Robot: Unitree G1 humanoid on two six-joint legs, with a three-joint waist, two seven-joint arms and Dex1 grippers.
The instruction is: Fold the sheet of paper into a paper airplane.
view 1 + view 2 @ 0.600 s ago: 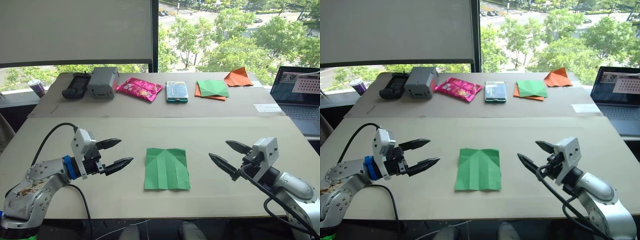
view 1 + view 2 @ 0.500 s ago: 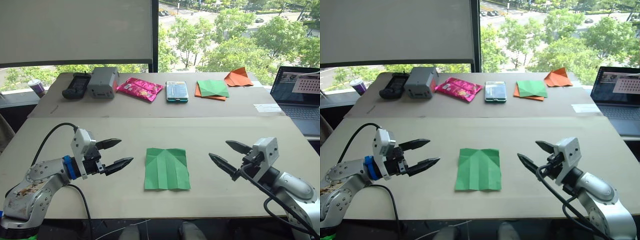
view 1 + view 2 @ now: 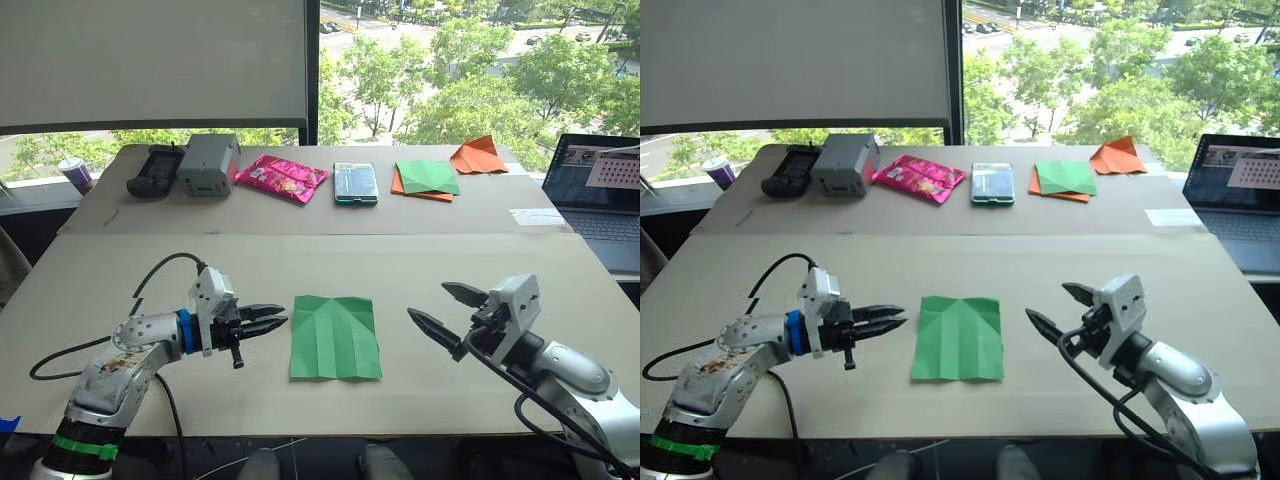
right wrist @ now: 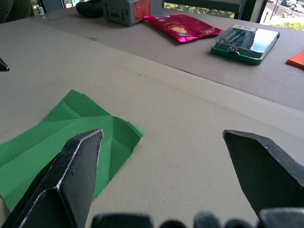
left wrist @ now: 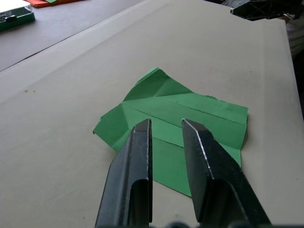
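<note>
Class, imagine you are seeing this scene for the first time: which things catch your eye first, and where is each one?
The bright green sheet of paper lies creased on the near table, between the left gripper, with its fingers narrowly apart beside the sheet's edge, and the right gripper, open wide. On the far table a pink packet and an orange paper plane stand out.

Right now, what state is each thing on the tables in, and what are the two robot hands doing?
Paper: flat on the table, creased, untouched.
Left gripper: jaws nearly closed, beside the paper.
Right gripper: jaws wide open, holding nothing.
Laptop: open, screen on.
Orange plane: folded.
</note>
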